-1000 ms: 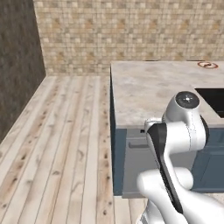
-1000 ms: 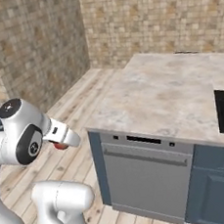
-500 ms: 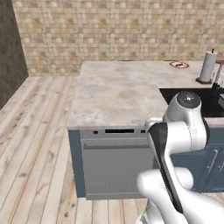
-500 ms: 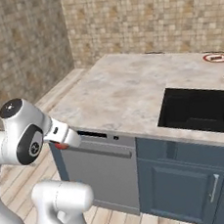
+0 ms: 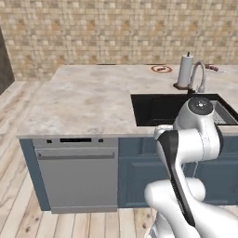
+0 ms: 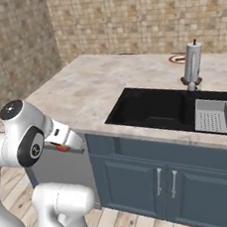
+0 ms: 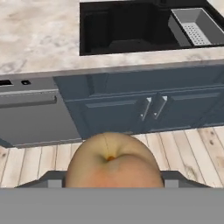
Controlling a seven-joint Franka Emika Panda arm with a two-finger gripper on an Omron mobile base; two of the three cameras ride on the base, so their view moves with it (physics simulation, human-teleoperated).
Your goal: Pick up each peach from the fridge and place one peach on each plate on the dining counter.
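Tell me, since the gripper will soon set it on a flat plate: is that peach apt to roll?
Probably yes. The peach looks round and smooth, so it could roll on a flat plate unless released gently. Its skin looks slick, so it might slip in the gripper. It seems firm, not floppy.

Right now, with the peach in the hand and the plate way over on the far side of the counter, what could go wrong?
The peach is carried low, in front of the cabinet doors, so lifting it could clip the counter edge. The rimmed plate lies beyond the sink, faucet and paper towel roll; reaching across could knock them.
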